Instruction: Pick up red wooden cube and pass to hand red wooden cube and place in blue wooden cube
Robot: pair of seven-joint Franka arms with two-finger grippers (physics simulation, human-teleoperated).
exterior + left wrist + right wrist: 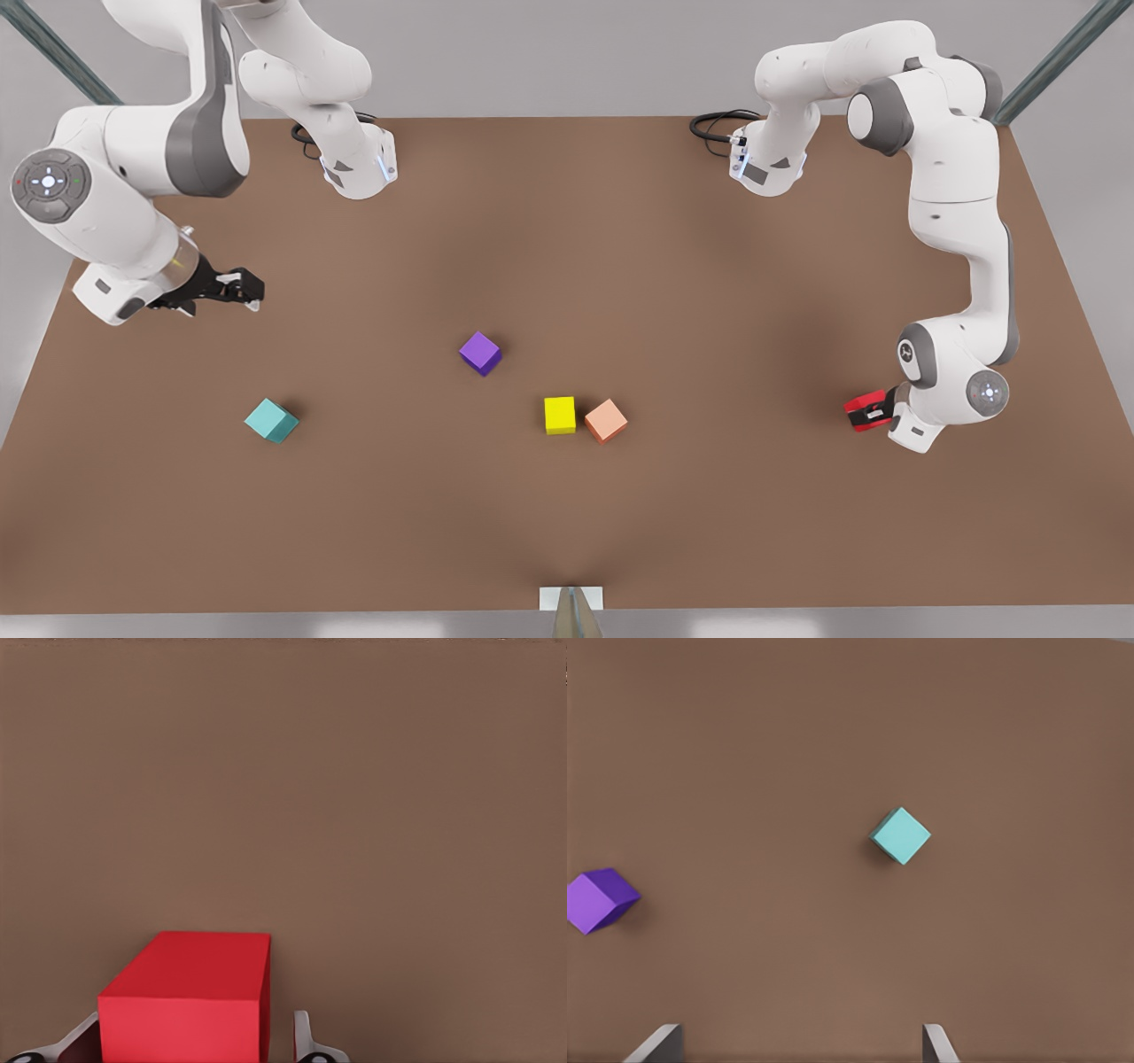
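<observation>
At the right edge of the front view, low in the frame, the left gripper [873, 413] has its jaws open around the red wooden cube [861, 411], which is where the task's first object now sits: between the fingers, close over the brown surface [709, 532]. In the left wrist view the red wooden cube [186, 997] is at the bottom of the frame with a pale finger [304, 1041] on each side, not yet closed on it, lined up square across two opposite faces so the block should not twist when carried.

The right gripper [237, 288] waits at the left of the front view, jaws spread and empty, seemingly ready to receive the handover. Its camera looks down on the blue wooden cube [900, 835], the goal, with the purple cube [599, 899] off at the frame's left edge. In the front view the blue wooden cube [271, 420] lies lower left, below that waiting arm, well apart from the yellow cube [559, 415] and salmon cube [606, 420], which almost touch.
</observation>
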